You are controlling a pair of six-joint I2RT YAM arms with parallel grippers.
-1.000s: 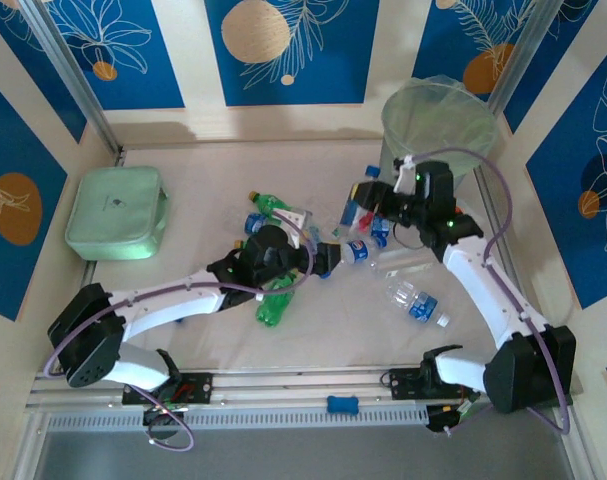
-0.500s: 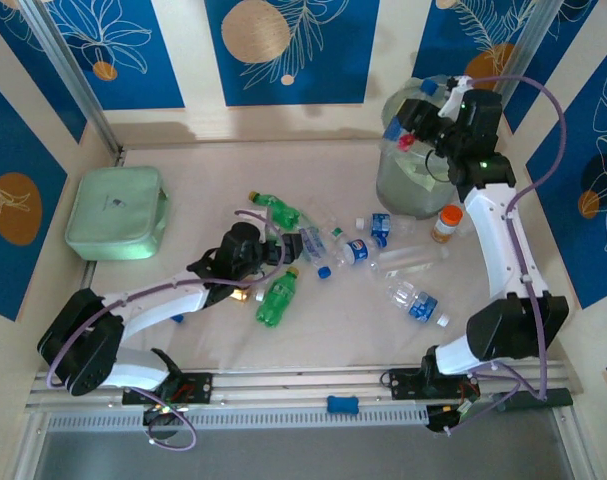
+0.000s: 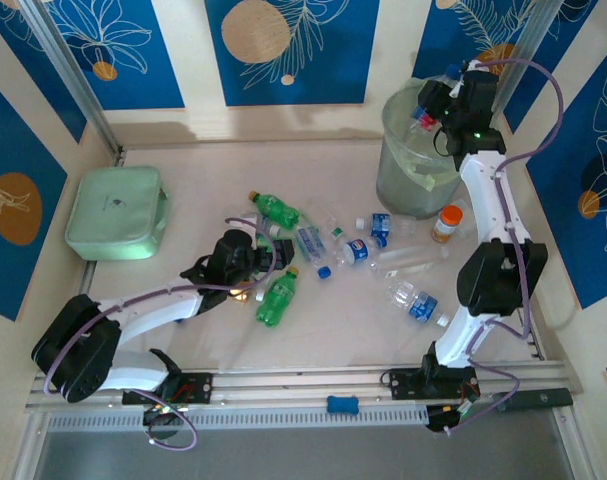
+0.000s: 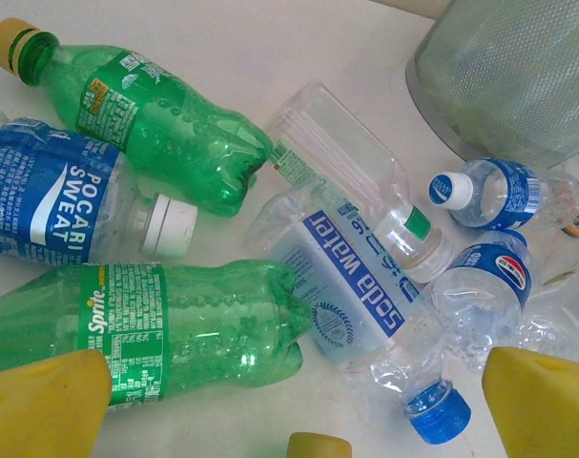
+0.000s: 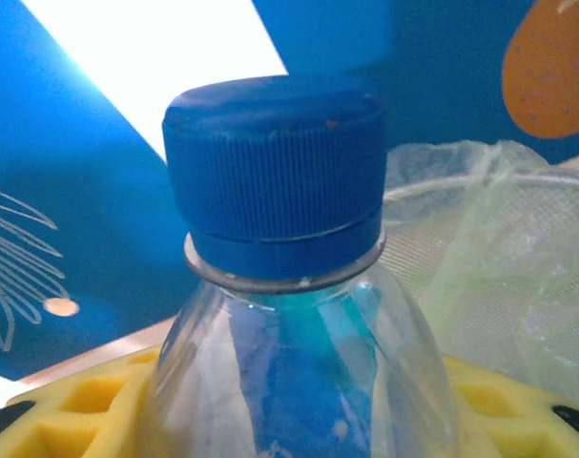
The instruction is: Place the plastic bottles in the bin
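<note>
Over the top of the bin, at the table's 1 o'clock in the top view, the right gripper is clamped on a clear bottle. In the right wrist view the bottle's blue cap stands upright between the yellow fingers, and the bin's pale green bag shows behind it at 3 o'clock.

Near the table's centre, the left gripper sits low with its jaws wide apart and nothing held; its fingertips appear at 7 and 5 o'clock of the left wrist view. Just ahead of them a green Sprite bottle lies on its side, its base touching a crushed soda water bottle at its 3 o'clock. At 12 o'clock of the Sprite bottle lies a second green bottle with a yellow cap, and beside that, at 7 o'clock, a Pocari Sweat bottle with a white cap. More clear bottles with blue labels are scattered toward the bin, and one lies apart at the table's 4 o'clock.

A white bottle with an orange cap stands just beside the bin at its 5 o'clock. A mint-green box rests well apart at the table's 9 o'clock
</note>
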